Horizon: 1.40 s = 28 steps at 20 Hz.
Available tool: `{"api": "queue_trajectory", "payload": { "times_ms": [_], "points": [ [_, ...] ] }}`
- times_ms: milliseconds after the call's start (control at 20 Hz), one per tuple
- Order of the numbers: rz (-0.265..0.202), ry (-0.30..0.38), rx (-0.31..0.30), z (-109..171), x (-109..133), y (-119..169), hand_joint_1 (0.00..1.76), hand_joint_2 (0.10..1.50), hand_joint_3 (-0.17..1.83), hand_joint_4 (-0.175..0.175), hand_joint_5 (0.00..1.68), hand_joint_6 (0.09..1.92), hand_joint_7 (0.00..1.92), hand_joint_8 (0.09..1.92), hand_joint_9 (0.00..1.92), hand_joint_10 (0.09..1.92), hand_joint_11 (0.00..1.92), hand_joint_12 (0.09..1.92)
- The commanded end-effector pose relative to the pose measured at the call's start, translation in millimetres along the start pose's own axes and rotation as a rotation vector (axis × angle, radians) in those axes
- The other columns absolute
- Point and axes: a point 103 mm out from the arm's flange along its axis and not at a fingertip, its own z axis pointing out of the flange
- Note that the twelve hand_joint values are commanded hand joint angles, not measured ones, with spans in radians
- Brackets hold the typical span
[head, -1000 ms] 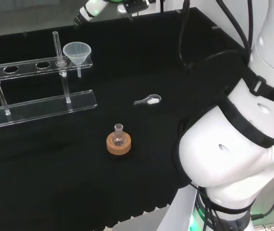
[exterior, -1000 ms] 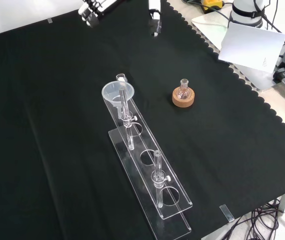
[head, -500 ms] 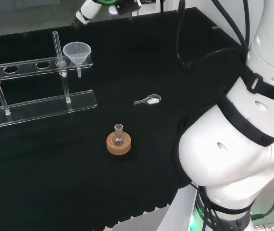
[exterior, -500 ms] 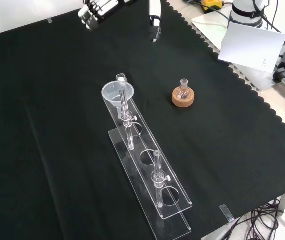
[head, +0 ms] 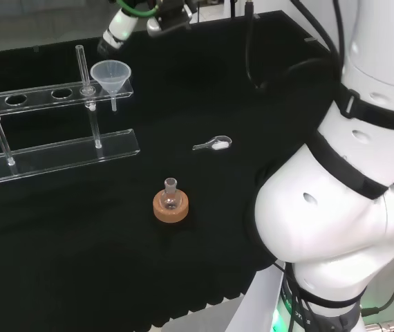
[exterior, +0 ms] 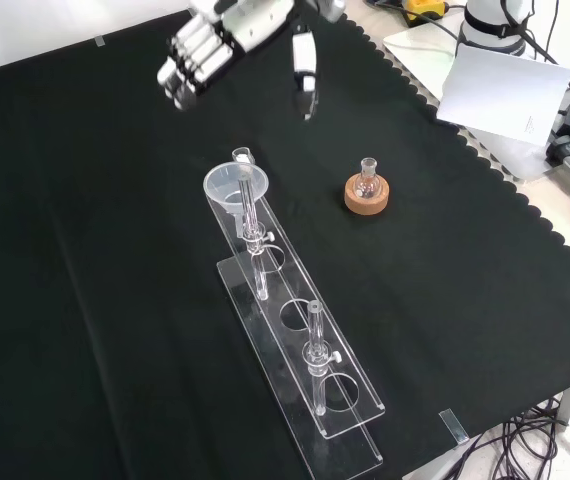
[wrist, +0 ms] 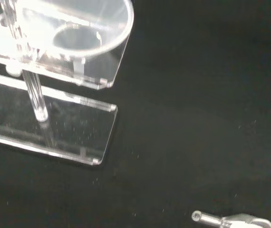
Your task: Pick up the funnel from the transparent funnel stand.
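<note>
Hand (exterior: pixel 235 30): fingers spread, holding nothing, above the cloth (exterior: pixel 95 250).
Funnel (exterior: pixel 233 187): seated in the rack's (exterior: pixel 300 340) end hole.
Flask (exterior: pixel 367 180): apparently empty, on a cork ring (exterior: pixel 367 197).

I find no text, label, number or sign that I can read here. The tilted white sheet of paper (exterior: pixel 505 92) at the right edge of my front view carries a small dark mark near its lower corner, too small for me to make out.
</note>
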Motion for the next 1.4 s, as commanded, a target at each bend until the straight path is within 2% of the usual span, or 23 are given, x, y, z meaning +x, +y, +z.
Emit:
{"api": "queue_trajectory", "payload": {
  "times_ms": [50,100,300,450,600,750,1400],
  "points": [
    [0.007,0.003,0.042,18,-13,20,0.53,0.61,0.02,-0.023,0.0,0.09,0.0,0.09,0.0,0.09,0.0,0.83],
    [0.025,-0.007,0.051,19,-10,22,0.53,0.61,0.02,-0.028,0.0,0.09,0.0,0.09,0.0,0.09,0.0,0.83],
    [0.025,-0.03,0.077,21,1,32,0.52,0.61,0.02,-0.025,0.0,0.09,0.02,0.09,0.0,0.09,0.0,0.83],
    [-0.005,-0.039,0.102,21,0,36,0.52,0.61,0.02,-0.024,0.0,0.09,0.04,0.09,0.0,0.09,0.0,0.83],
    [-0.032,-0.07,0.162,20,5,42,0.52,0.61,0.02,-0.024,0.0,0.09,0.05,0.09,0.0,0.09,0.0,0.83],
    [-0.041,-0.095,0.186,20,9,47,0.52,0.62,0.02,-0.022,0.0,0.09,0.06,0.09,0.0,0.09,0.0,0.83],
    [-0.042,-0.102,0.215,26,20,57,0.53,0.63,0.02,-0.023,0.0,0.09,0.09,0.09,0.0,0.09,0.0,0.82]
  ]
}}
